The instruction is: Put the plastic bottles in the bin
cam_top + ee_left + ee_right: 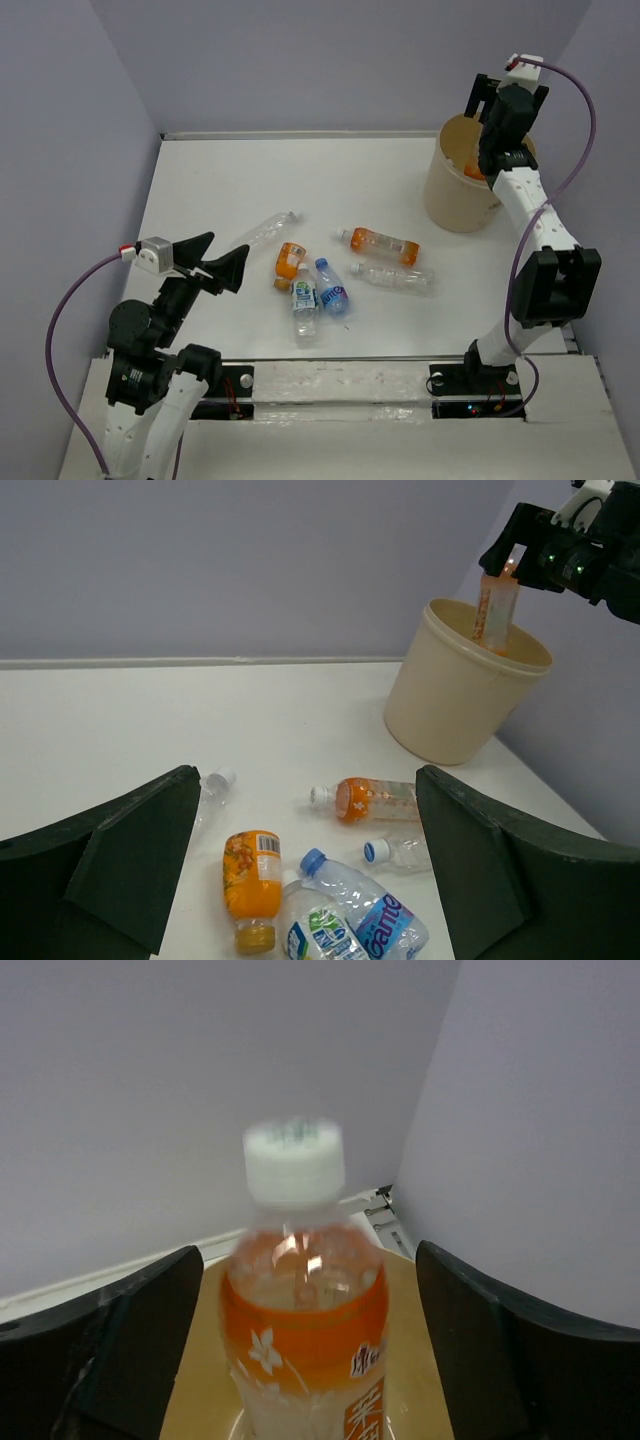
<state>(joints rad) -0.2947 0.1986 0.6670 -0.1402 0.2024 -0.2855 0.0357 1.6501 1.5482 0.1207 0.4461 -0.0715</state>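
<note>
Plastic bottles (330, 290) seem light, slippery; take them mid-body. Right gripper (308, 1260) stands wide around orange bottle (300, 1330) over the bin (445, 205); left gripper (305, 775) wide, empty.

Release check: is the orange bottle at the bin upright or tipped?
Upright: the orange bottle stands vertical in the left wrist view, white cap on top in the right wrist view, lower end inside the bin.

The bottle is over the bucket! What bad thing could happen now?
1. The right end effector is open around the orange bottle, upright in the bin mouth and toward one side; it might clip the rim and tumble out.
2. On the table, the blue-labelled bottle and green-labelled bottle lie touching, so grabbing one could roll the other away.
</note>
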